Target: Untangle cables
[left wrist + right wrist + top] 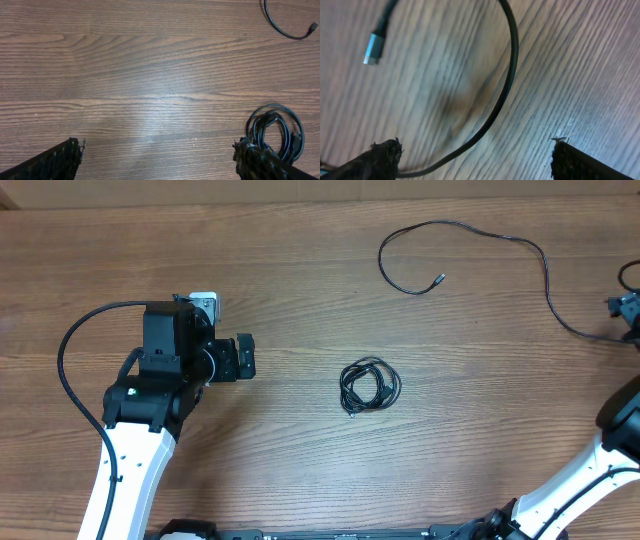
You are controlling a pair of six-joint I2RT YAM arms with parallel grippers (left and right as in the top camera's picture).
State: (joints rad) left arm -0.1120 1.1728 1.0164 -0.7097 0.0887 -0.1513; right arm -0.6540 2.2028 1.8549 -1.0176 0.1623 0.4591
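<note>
A small black coil of cable (370,387) lies mid-table, also low at the right in the left wrist view (277,129). A long loose black cable (545,265) runs from its plug (440,278) in a loop across the far side to the right edge. My left gripper (247,358) (160,162) stands open over bare wood, left of the coil. At the right edge my right gripper (627,308) (475,157) is open over the loose cable (507,85), which lies on the wood and passes close to its left finger (375,160). A metal plug (372,47) lies beyond.
The wooden table (300,250) fills all views. A thick black wire (68,355) arcs from the left arm (150,395) over the table's left side. The white right arm (600,465) rises from the lower right corner.
</note>
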